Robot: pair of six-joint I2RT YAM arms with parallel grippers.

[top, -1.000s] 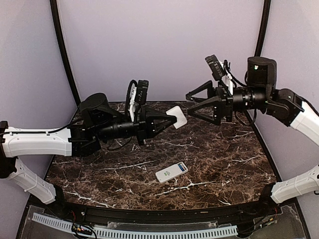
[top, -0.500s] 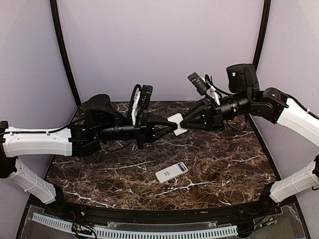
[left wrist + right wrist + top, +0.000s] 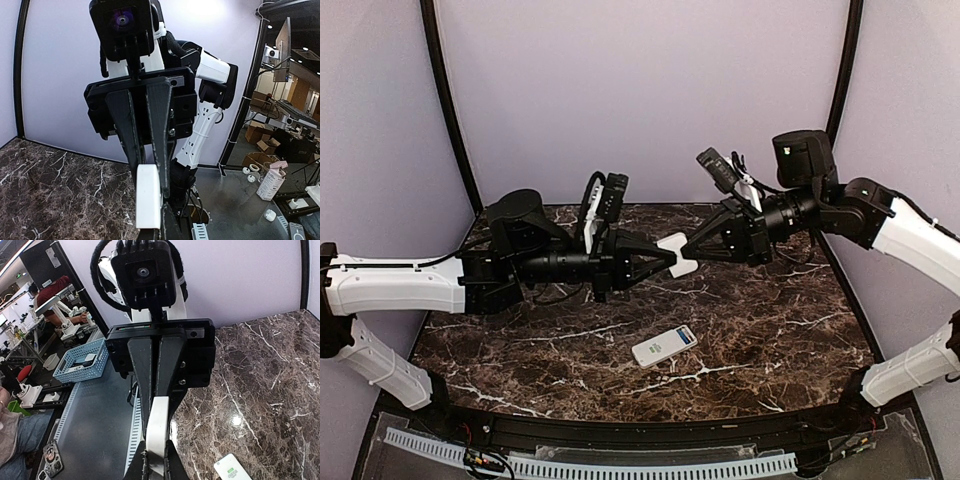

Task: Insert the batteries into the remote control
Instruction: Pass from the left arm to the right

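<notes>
The remote control (image 3: 663,346) lies flat on the marble table near the front middle, white with a small coloured patch at one end; it also shows in the right wrist view (image 3: 232,468). Above the table's middle, a plain white flat piece (image 3: 677,253) hangs in the air between both arms. My left gripper (image 3: 669,258) is shut on its left end, with the piece (image 3: 149,195) pinched edge-on between its fingertips. My right gripper (image 3: 689,249) is shut on the other end (image 3: 160,425). The two grippers face each other tip to tip. The batteries are out of view.
The dark marble table (image 3: 760,330) is walled in by purple panels at the back and sides. A white slotted strip (image 3: 620,465) runs below its front edge. A blue basket (image 3: 80,360) stands off the table beyond the left arm.
My right arm swung left and down to meet the left gripper, and its wide-open jaws closed on the white piece. The left arm stayed nearly still.
</notes>
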